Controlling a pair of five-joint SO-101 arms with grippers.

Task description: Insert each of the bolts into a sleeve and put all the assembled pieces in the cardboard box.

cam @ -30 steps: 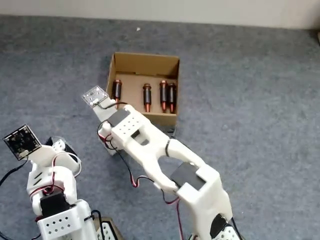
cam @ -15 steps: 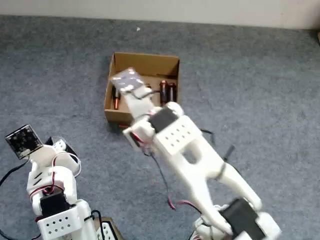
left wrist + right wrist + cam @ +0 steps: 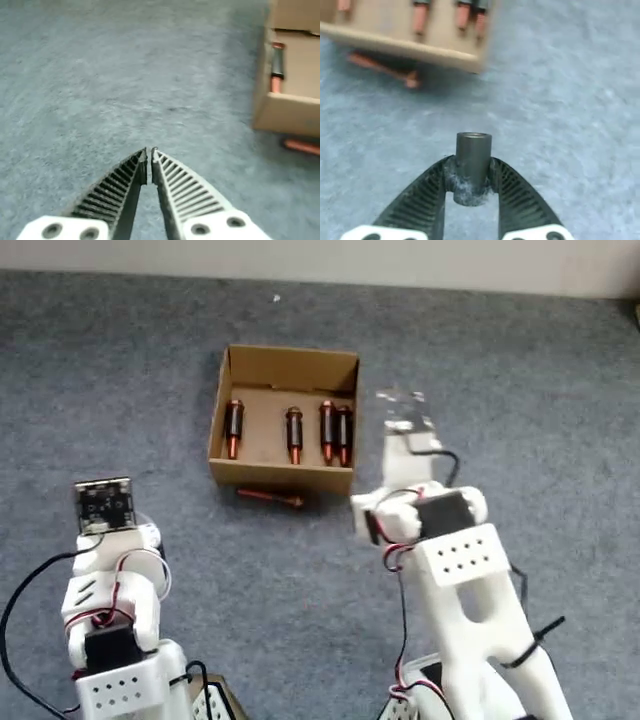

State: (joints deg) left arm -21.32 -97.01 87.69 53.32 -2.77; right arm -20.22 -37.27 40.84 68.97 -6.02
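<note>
Now right gripper (image 3: 470,166) clamped on sleeve (image 3: 473,150), left gripper (image 3: 149,153) closed, empty; loose bolt (image 3: 270,497) at cardboard box's (image 3: 285,362) 6 o'clock, so left should grip its head end and right hold the bore steady

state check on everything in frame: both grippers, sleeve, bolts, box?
cardboard box, open-topped, upright on the carpet.
assembled pieces, four, lying inside it.
loose bolt, lying on the carpet just outside it, unsleeved.
sleeve, held at one end, no bolt visible in it.
right gripper, shut on the sleeve.
left gripper, shut, empty, over the carpet.
</note>
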